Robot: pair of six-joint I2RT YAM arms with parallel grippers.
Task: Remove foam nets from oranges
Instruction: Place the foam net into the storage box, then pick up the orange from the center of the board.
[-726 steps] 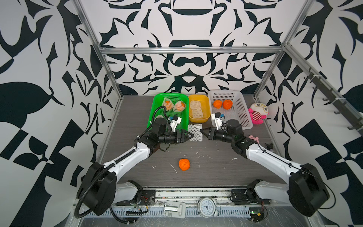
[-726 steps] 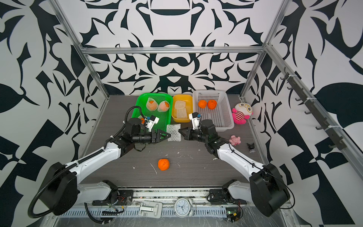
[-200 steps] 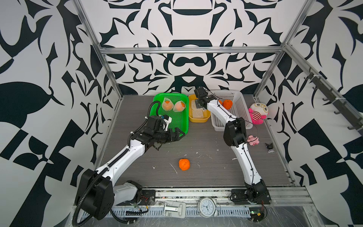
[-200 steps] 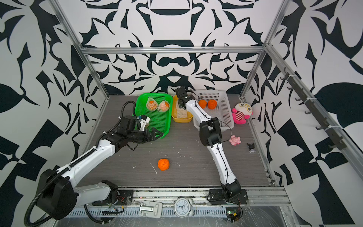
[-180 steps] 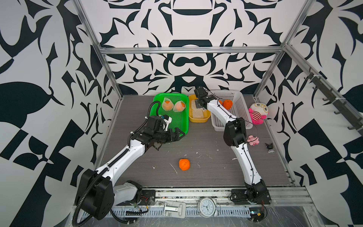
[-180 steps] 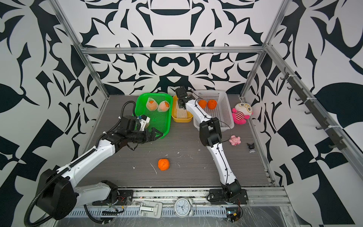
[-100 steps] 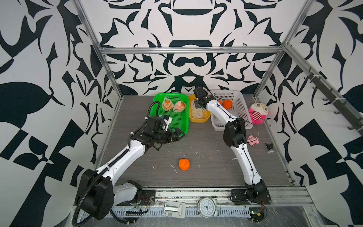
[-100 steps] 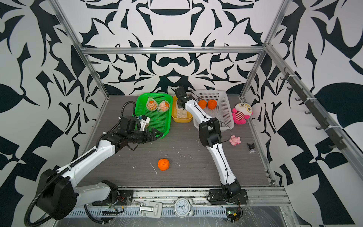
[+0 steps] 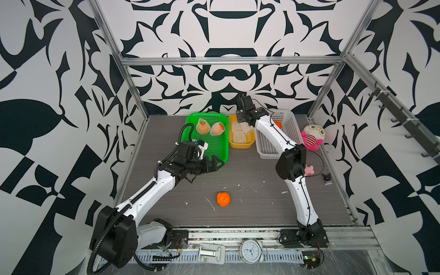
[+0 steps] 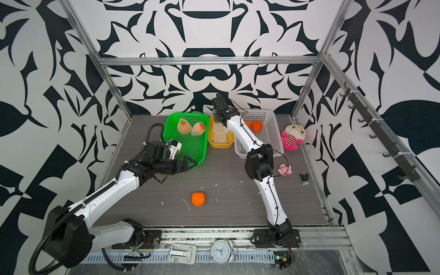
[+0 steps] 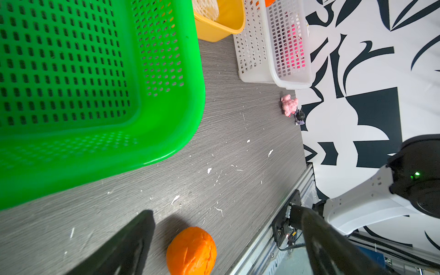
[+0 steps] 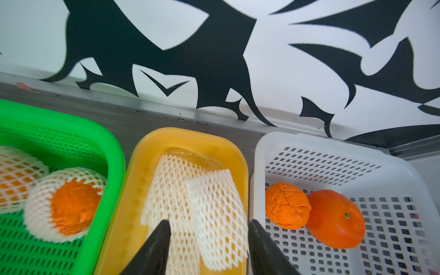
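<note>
No text, label, brand, number or sign can be read in any view, alarm clock (image 9: pixel 250 250) by the front rail shown in both top views, dial markings too small to be made out

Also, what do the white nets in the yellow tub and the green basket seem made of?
White nets: probably soft foam, matte; thick puffy strands, diamond holes, lying limp. Green basket: likely hard plastic, glossy; smooth shiny rim, regular moulded holes.
</note>
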